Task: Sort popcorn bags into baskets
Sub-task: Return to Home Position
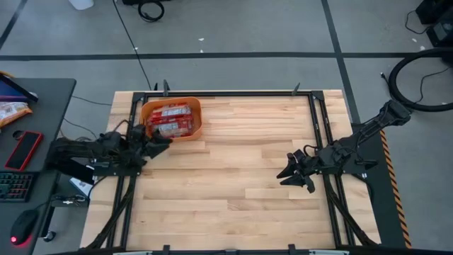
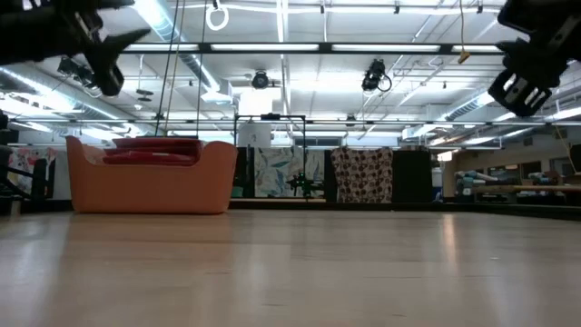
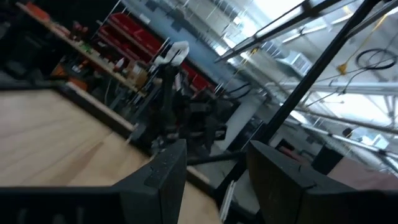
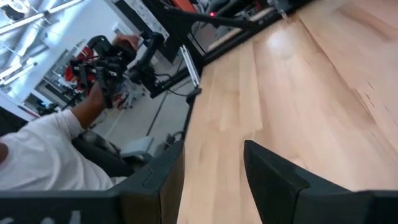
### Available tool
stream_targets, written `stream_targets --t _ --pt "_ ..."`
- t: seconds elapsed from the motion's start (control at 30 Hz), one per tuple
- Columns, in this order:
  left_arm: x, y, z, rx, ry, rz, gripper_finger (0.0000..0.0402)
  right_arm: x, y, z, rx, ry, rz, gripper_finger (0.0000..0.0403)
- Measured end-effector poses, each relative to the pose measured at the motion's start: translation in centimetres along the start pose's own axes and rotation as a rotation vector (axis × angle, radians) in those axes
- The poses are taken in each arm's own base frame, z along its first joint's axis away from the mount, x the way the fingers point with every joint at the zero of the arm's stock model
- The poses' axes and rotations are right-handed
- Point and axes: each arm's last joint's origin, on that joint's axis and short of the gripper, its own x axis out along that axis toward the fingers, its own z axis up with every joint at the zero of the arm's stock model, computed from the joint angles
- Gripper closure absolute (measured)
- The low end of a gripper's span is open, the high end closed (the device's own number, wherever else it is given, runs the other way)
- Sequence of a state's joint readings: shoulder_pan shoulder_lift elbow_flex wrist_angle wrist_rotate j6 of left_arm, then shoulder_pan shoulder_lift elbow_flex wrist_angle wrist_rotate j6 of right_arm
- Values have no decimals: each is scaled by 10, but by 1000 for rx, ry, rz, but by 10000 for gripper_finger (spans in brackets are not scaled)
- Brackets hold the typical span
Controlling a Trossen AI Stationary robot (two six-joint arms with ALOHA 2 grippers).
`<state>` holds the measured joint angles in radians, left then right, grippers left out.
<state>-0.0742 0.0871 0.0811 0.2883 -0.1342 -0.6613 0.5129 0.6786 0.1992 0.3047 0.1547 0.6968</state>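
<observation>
The orange basket (image 1: 172, 118) stands at the table's far left, flat on its bottom (image 2: 150, 177). Several red popcorn bags (image 1: 170, 119) with white panels lie stacked inside it, their top edges showing above the rim (image 2: 154, 150). My left gripper (image 1: 163, 139) hangs above the table just off the basket's near left corner. It is open, with nothing between its fingers (image 3: 217, 180). My right gripper (image 1: 289, 173) hovers over the right half of the table, also open and empty (image 4: 214, 180). No bag lies on the bare wood.
A black frame (image 1: 233, 93) runs round the table's edges. A desk at the left holds a red phone (image 1: 23, 150), a keyboard, a mouse and an orange snack bag (image 1: 10, 110). A person in a white sleeve (image 4: 43, 149) sits beyond the table's edge.
</observation>
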Motion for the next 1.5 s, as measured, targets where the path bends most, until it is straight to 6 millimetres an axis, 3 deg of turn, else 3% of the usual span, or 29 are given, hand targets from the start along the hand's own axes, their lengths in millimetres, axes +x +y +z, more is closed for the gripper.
stream_targets --t 0.3,0.67,1.5 --pt "-4 22 -27 24 140 109 230 -9 -18 -19 -4 21 -17 233" --pt "-8 20 -24 19 110 86 230 -17 -39 -42 -15 77 -71 233" --pt "-8 19 -23 16 96 76 230 -30 -52 -8 47 -228 -141 233"
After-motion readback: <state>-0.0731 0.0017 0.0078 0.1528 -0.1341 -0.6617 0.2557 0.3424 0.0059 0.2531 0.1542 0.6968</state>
